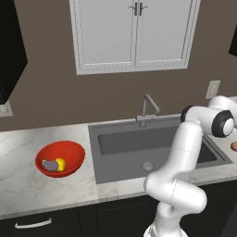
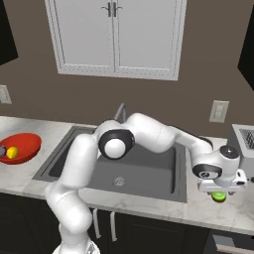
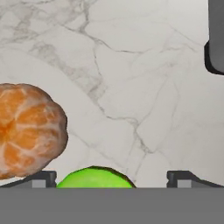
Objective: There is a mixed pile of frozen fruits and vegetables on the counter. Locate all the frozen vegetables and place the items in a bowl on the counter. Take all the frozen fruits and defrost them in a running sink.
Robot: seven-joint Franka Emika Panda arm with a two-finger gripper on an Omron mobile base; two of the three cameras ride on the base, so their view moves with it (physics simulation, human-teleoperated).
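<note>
The fingers (image 3: 112, 178) stood spread wide with nothing clamped between them, hanging low over the marbled desk (image 3: 144, 78) to the right of the sink (image 2: 144, 171). In the hand view, the bright green fruit (image 3: 95, 177) lay in the gap between the two dark fingertips (image 3: 43, 178), nearer the left tip than the right; whether either tip touched it could not be told. An orange, segmented fruit (image 3: 28, 130) lay on the desk just beside the green one, outside the left tip.

From the right base view, the green fruit (image 2: 218, 196) sat on the desk directly under the lowered hand (image 2: 221, 186), near the desk's front edge. In the left base view, a sliver of the orange fruit (image 1: 234, 146) showed at the frame's right edge.

The red bowl (image 1: 69, 150) rested on the desk left of the sink, well apart from the hand. Inside it lay the yellow piece (image 1: 60, 164) and the purple-grey piece (image 1: 49, 165), touching each other. The sink's basin looked bare around its round drain (image 1: 147, 165), with the faucet (image 1: 147, 109) at its back edge.
</note>
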